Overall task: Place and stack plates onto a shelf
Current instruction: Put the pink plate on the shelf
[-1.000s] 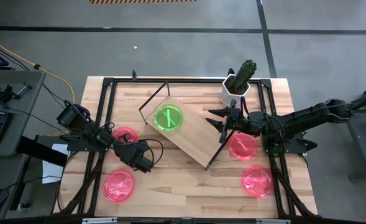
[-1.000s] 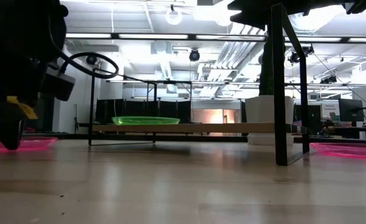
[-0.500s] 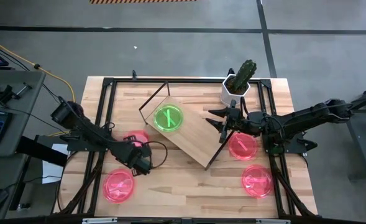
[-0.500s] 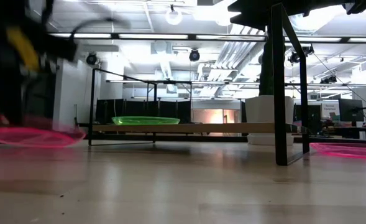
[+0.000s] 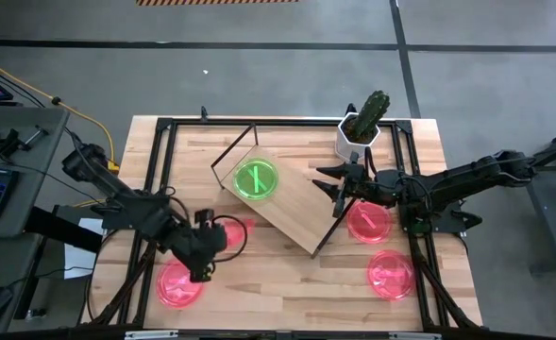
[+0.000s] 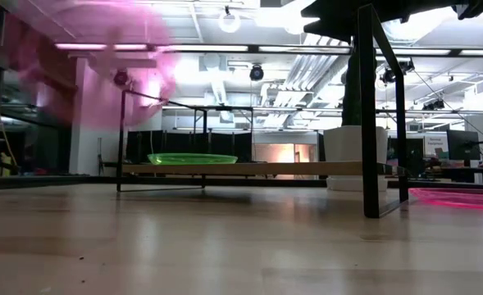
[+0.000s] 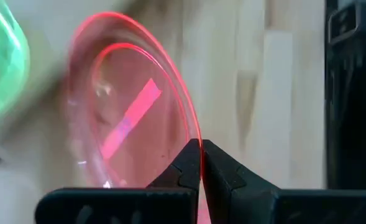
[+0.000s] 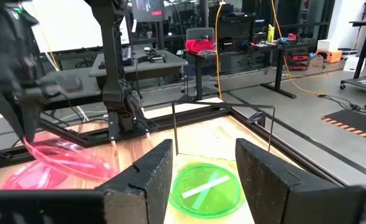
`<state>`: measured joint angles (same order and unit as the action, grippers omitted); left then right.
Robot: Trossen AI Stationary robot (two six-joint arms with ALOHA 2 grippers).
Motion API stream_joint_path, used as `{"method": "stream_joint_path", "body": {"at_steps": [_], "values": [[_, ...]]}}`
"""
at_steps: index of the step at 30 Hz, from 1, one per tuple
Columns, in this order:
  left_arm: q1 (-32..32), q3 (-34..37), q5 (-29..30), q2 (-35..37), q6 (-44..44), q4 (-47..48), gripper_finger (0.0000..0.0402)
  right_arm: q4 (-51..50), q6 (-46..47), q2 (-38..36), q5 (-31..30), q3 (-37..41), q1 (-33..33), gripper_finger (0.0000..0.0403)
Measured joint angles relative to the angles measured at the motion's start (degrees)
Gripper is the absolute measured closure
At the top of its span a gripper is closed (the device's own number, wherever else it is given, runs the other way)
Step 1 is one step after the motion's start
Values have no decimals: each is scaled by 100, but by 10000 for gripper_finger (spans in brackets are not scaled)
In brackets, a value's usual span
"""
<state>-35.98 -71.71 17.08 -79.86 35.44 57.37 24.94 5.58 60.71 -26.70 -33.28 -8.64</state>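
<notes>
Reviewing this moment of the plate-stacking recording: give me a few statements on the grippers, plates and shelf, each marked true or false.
1. The left gripper is shut on the rim of a pink plate. True.
2. The green plate lies on the tabletop. False: it lies on the shelf.
3. The right gripper is open and holds nothing. True.
4. Two pink plates are stacked on the shelf. False: only the green plate is on it.
5. The held pink plate is lifted clear of the table. True, as the low view shows.
</notes>
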Motion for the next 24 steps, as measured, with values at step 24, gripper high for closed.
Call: {"method": "stream_joint_path", "body": {"at_steps": [24], "values": [[2021, 2047, -109, -326, -6914, -5741, 401, -46, 45, 0, 19, 0, 0, 240]]}}
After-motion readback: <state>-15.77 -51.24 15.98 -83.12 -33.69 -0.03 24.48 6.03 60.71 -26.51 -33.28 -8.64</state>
